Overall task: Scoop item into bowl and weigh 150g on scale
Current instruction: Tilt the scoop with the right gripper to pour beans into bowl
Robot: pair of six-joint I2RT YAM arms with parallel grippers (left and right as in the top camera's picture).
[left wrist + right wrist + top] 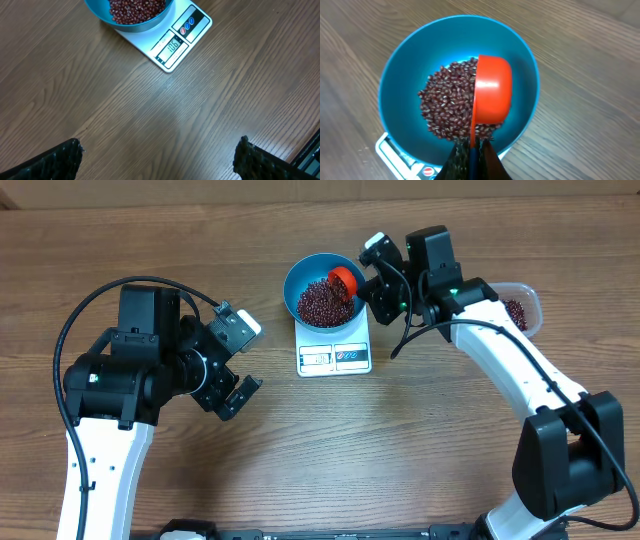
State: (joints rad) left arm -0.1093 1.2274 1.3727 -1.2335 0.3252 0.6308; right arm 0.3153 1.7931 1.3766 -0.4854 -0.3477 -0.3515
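With right gripper (472, 152), pinched red-orange plastic measuring cup (492, 90), tipped over maroon beans (445, 105) in round blue plastic bowl (400, 75) on flat white scale (175, 45). Mid-pour; likely needed readout check next.

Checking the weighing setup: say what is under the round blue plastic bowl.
A flat white rectangular kitchen scale; its display and buttons show, its platform is hidden by the blue bowl.
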